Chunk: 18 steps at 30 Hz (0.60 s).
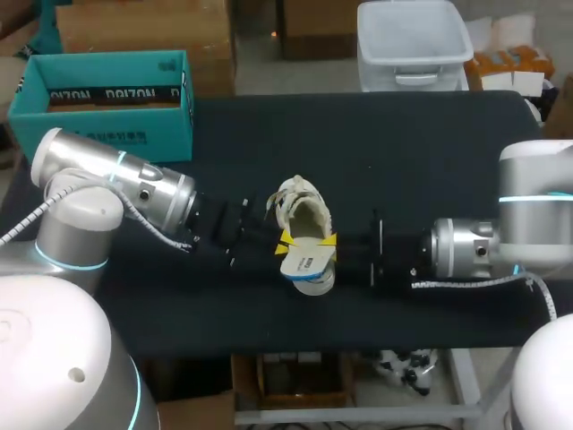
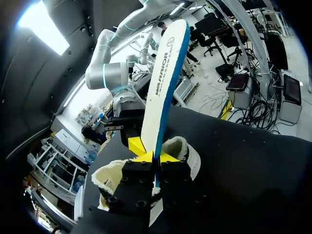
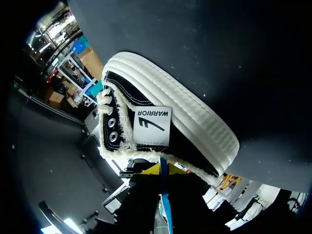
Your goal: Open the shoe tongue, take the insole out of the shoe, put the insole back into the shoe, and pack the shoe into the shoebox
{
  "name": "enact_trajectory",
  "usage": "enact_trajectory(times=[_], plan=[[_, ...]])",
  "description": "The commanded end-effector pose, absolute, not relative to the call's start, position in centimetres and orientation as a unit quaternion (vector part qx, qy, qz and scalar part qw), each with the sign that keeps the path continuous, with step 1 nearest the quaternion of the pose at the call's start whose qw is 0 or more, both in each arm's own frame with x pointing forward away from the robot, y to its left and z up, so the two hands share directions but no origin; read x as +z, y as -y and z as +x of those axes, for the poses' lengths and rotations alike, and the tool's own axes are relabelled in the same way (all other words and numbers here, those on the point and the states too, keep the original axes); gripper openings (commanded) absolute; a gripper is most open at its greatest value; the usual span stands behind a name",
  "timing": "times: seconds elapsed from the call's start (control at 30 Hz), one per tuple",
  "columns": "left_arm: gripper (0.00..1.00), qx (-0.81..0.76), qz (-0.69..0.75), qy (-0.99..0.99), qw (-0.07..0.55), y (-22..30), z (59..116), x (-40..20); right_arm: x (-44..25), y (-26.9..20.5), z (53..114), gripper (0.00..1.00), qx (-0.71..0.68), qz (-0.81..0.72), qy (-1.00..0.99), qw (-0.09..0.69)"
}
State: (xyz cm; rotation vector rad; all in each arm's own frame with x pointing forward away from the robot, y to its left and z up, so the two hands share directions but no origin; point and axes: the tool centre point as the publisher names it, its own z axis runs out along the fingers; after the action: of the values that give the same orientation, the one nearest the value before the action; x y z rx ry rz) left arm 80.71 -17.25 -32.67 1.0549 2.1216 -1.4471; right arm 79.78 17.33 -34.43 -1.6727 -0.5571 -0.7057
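A black shoe [image 1: 300, 204] with a white sole and fleece lining lies mid-table. Its white, blue-edged insole [image 1: 304, 264] sticks out of the opening toward the front edge. My left gripper [image 1: 285, 240] is shut on one side of the insole and my right gripper [image 1: 329, 239] on the other. In the left wrist view the insole [image 2: 163, 83] rises edge-on from the shut left gripper [image 2: 155, 157], with the shoe's lining [image 2: 109, 175] around it. In the right wrist view the right gripper [image 3: 164, 169] pinches the thin blue insole edge [image 3: 165, 195] beside the shoe [image 3: 185, 122]. The teal shoebox [image 1: 107, 98] stands open at the back left.
The black table [image 1: 430, 161] extends to both sides of the shoe. Its front edge runs well below the two grippers. Both arms lie low across the table, meeting at the shoe.
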Motion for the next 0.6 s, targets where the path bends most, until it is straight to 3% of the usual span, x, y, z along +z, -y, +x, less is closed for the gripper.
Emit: enact_trajectory(times=[0.03,0.6], plan=[[0.0,-0.508,0.378,-0.754,0.176,18.03,81.56,-32.79,-34.8,-18.11,79.65,0.0,-0.305,-0.713,0.237,0.585],[0.0,-0.462,0.457,-0.746,0.146,18.81,81.8,-33.18,-34.64,-18.51,79.97,0.0,-0.317,-0.721,0.238,0.568]])
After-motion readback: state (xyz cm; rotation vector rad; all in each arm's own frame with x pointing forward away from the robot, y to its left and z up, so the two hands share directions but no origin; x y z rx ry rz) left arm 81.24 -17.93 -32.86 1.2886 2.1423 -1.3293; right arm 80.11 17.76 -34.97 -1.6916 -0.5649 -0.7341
